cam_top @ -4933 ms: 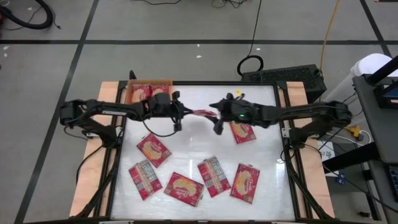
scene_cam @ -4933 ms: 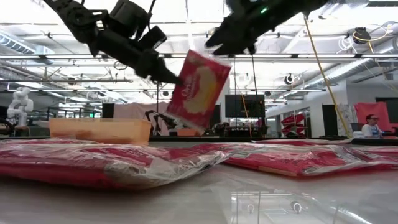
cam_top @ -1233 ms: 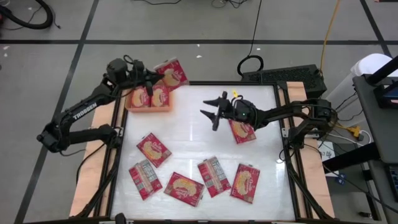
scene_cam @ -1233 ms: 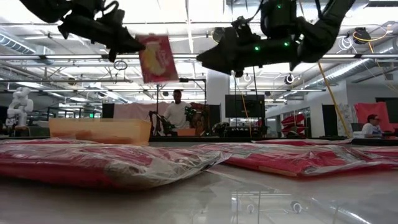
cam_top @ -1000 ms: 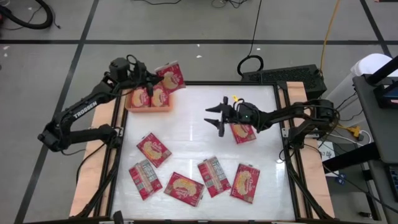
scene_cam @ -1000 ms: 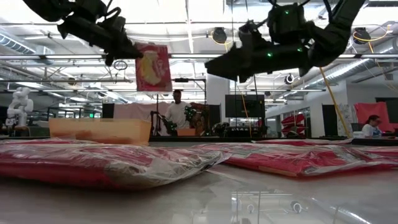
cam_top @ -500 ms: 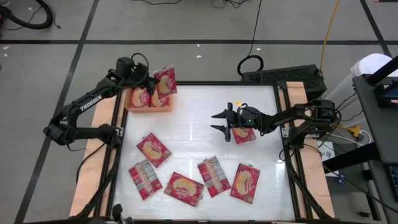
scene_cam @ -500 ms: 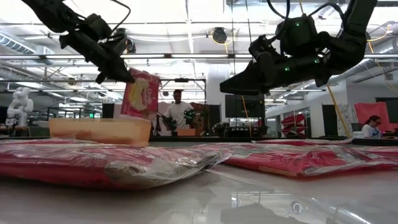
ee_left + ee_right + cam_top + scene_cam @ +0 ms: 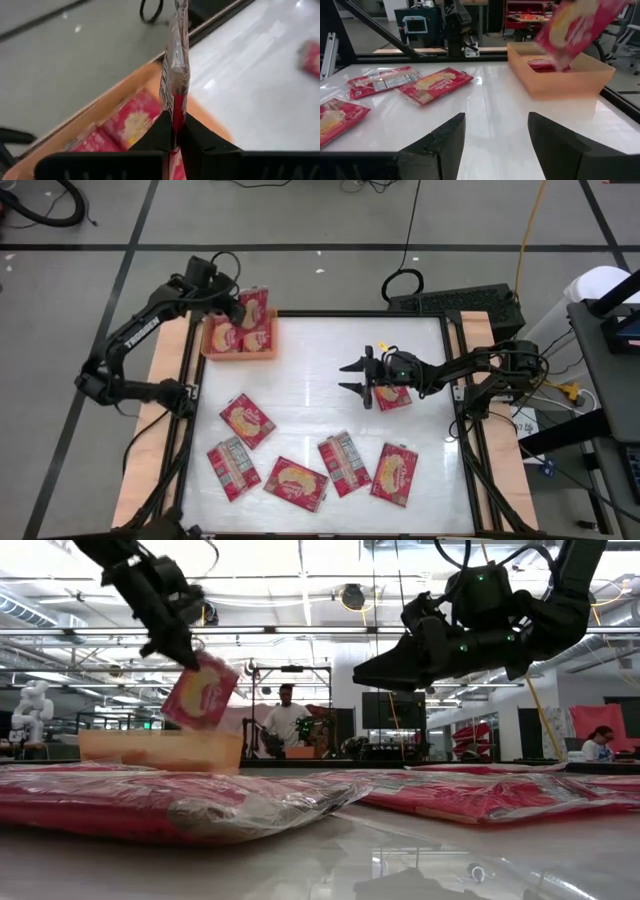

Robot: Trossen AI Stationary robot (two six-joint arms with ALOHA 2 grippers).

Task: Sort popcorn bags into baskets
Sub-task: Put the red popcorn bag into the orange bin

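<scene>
held bag [image 9: 255, 307] lowered over orange tray [image 9: 268, 350]

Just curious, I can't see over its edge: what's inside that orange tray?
The orange tray already holds at least two red popcorn bags, lying flat. The bag held above by the left gripper covers part of it.

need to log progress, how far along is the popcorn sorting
Done: at least two packets already lie in the orange tray. In hand: the left gripper is shut on another popcorn bag, hanging over the tray. Left: six bags on the table, five in the near row, and one under the open right gripper.
</scene>
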